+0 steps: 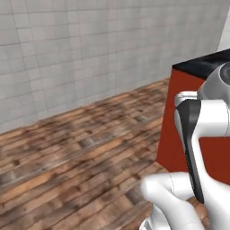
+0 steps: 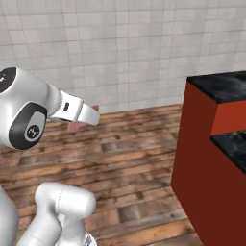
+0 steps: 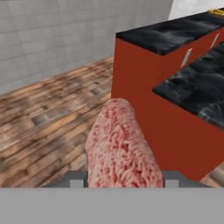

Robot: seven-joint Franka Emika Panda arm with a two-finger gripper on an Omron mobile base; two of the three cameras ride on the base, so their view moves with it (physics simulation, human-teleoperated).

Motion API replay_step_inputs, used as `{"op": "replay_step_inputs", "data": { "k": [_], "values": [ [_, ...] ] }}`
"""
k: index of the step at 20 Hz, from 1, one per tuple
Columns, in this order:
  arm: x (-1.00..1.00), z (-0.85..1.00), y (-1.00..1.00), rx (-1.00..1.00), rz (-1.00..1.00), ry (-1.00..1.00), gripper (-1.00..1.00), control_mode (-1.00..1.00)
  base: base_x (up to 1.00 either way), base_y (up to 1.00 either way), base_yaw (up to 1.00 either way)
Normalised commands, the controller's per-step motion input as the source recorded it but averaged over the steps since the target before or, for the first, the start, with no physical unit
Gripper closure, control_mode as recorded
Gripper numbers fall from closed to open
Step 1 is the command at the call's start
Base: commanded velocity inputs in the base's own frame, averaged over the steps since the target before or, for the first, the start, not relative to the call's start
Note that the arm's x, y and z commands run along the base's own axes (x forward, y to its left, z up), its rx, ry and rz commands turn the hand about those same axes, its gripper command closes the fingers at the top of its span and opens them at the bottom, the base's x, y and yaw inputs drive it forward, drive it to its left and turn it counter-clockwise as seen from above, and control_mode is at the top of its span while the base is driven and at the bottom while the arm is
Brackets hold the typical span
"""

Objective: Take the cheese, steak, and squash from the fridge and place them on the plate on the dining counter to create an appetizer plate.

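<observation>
No writing is legible; the gripper (image 3: 122,181) clamps the steak (image 3: 122,148), a pink slab mottled with paler streaks, near the red-fronted black counter (image 3: 175,35).

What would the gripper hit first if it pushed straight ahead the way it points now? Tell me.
Going by the hand view, the gripper, shut on the steak, points toward the red front of the dining counter. That panel would probably be met first, though depth is hard to judge and wood floor lies between.
</observation>
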Motion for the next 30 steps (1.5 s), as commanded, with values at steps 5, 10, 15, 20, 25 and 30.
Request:
{"op": "replay_step_inputs", "data": {
  "k": [5,10,15,20,25,30],
  "values": [
    [0.0,0.0,0.0,0.0,0.0,0.0,1.0,1.0,1.0,0.94,-0.53],
    [0.0,0.0,0.0,0.0,0.0,0.0,1.0,1.0,1.0,0.94,-0.53],
    [0.0,0.0,0.0,0.0,0.0,0.0,1.0,1.0,1.0,0.95,-0.53],
    [0.0,0.0,0.0,0.0,0.0,0.0,1.0,1.0,0.97,0.99,-0.52],
    [0.0,0.0,0.0,0.0,0.0,0.0,1.0,1.0,0.85,1.0,-0.51],
    [0.0,0.0,0.0,0.0,0.0,0.0,1.0,1.0,0.79,1.0,-0.51]
  ]
}}
